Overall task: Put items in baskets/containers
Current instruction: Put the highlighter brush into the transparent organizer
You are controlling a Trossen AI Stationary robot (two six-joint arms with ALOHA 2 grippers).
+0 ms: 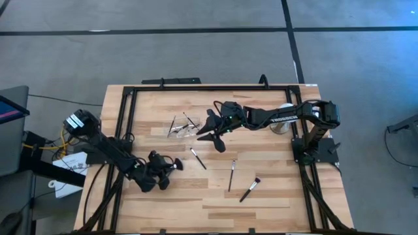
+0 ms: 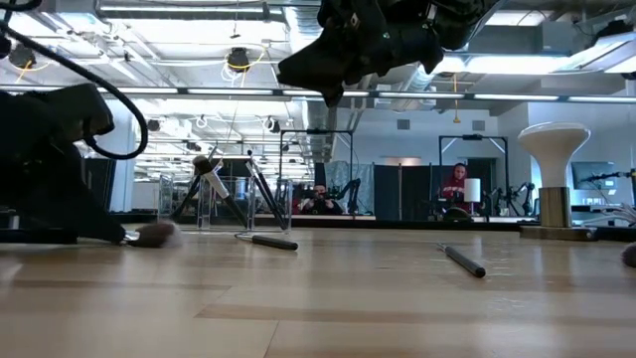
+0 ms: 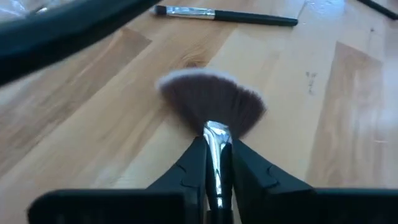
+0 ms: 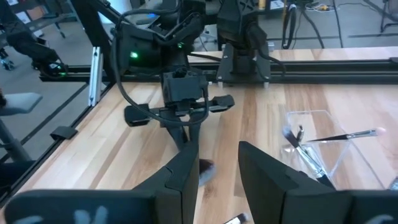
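My two arms are matte black with dark cabling, white lettering on the right arm (image 1: 282, 118), yellow wires at the left arm (image 1: 104, 147) base.

Grey floor (image 1: 196, 52) with dark seams, bright ceiling lights (image 2: 238, 60), glass partitions (image 2: 397, 189) behind

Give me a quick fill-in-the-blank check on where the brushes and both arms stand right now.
The left end effector is shut on the ____ brush.
The clear container holds ____ of the brushes, not all.
The right end effector hangs ____ the table, holding nothing.

Missing: fan; some; above
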